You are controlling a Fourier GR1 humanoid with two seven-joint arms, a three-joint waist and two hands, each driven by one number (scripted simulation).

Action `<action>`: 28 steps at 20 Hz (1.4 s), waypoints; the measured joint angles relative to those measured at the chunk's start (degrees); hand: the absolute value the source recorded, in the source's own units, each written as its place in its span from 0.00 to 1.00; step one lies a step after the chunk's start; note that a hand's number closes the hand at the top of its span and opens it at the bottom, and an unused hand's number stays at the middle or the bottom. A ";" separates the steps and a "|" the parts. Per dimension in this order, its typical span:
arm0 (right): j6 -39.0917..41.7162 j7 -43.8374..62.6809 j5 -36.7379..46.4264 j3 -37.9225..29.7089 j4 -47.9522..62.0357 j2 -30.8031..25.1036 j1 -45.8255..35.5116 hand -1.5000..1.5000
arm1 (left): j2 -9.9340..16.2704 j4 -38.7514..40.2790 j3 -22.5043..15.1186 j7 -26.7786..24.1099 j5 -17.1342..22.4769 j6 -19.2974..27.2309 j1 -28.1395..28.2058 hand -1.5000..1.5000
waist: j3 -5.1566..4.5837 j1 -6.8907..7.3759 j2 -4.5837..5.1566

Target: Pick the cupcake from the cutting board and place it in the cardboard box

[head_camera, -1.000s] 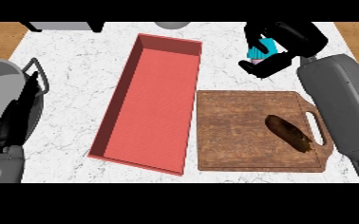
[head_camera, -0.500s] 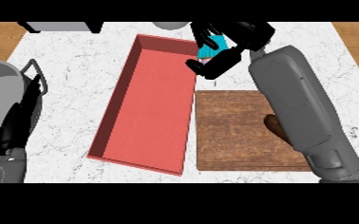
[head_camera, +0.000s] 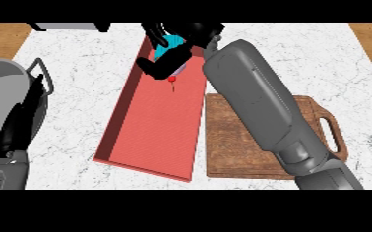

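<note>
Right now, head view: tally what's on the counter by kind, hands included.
Red box: 1
Wooden cutting board: 1
Cupcake, teal wrapper with a red cherry, held over the box: 1
Grey pot at the left edge: 1
Hands: 2, the right hand curled round the cupcake, the left hand at the left edge
Total: 6

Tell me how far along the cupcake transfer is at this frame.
Done: the cupcake is off the cutting board. In hand: the right hand is curled round it above the far end of the red box, its teal wrapper and red cherry showing. Left: lowering and releasing it inside. The left hand rests at the view's left edge.
</note>
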 measured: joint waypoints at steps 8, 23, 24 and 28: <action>-11.29 0.68 -8.53 12.27 13.13 0.95 -6.05 1.00 | -0.58 2.70 -0.64 -1.21 -0.56 -0.25 -2.55 0.50 | -0.06 1.82 0.54; -19.64 3.98 -27.48 24.93 19.99 1.11 -6.64 0.00 | -1.41 2.29 -2.39 0.05 -1.48 -0.95 -5.11 0.50 | -0.07 4.62 1.16; -20.46 2.52 -28.45 25.01 20.02 1.12 -6.30 0.00 | -1.45 2.22 -2.36 -0.02 -1.52 -0.86 -4.98 0.50 | -0.05 4.52 1.16; -23.47 -2.40 -32.59 22.86 20.80 1.11 -6.71 0.00 | -1.43 2.94 -1.94 -0.37 -1.69 -0.35 -5.03 0.50 | -0.03 3.88 1.16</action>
